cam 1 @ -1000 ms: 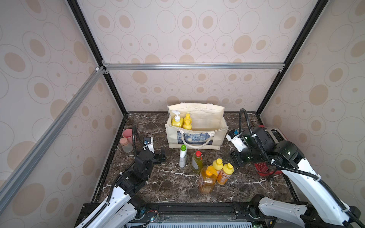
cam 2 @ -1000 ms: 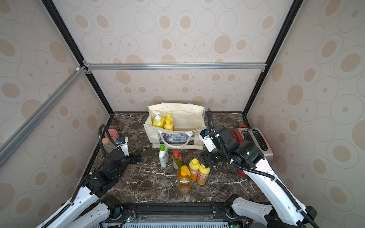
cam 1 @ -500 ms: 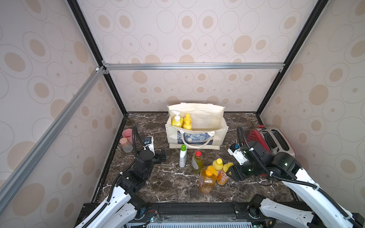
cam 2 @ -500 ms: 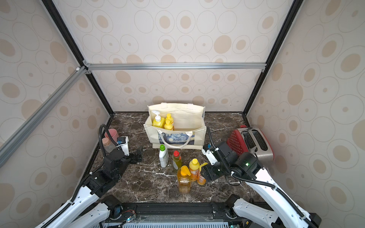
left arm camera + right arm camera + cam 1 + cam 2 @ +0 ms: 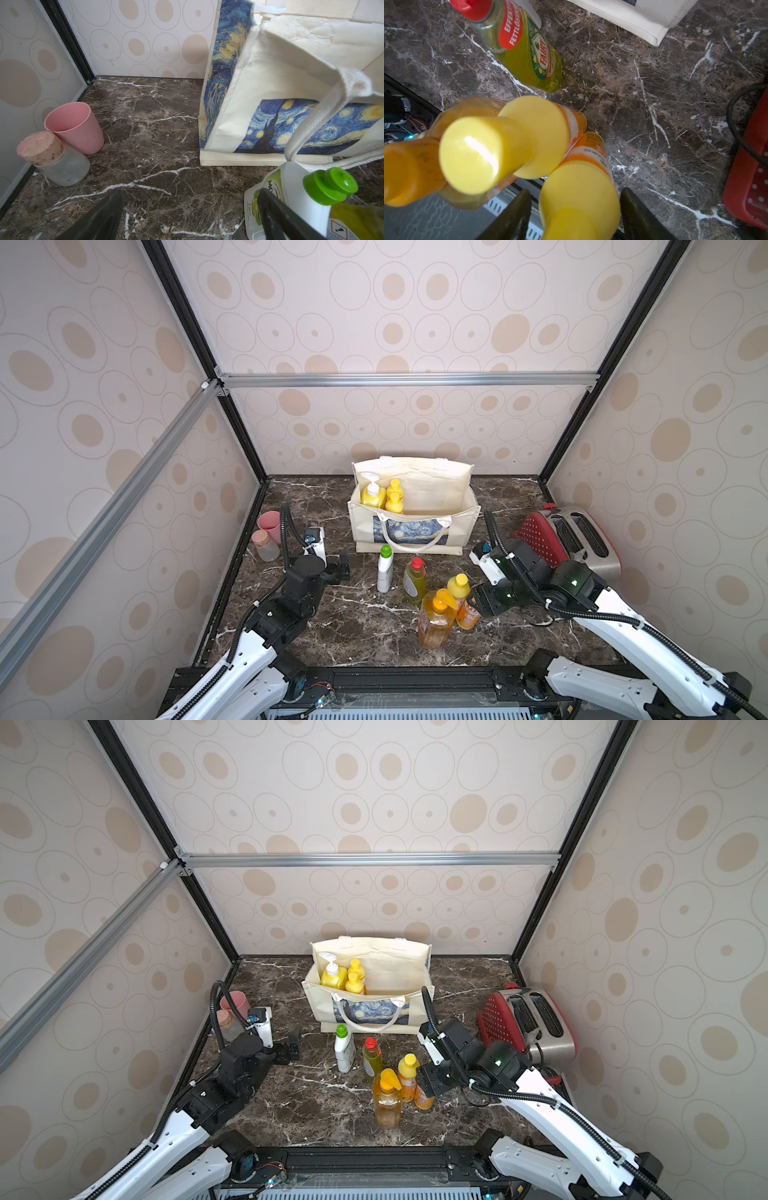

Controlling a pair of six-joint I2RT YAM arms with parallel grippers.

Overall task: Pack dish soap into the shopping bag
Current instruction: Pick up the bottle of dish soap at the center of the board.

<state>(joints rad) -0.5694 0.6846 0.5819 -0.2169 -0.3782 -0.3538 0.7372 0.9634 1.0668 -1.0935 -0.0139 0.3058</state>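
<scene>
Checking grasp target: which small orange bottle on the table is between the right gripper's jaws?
The tilted orange bottle, its cap inside the right gripper; the upright orange bottle next to it stands free.

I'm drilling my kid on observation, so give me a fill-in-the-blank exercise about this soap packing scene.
1. The shopping bag already holds ___ bottles.
2. The white bottle standing in front of the bag has a ___ cap.
3. The right claw has a finger on either side of a tilted small orange bottle with a ___ cap.
4. The left claw is wide ___ and holds nothing.

Missing words: three; green; yellow; open.
</scene>
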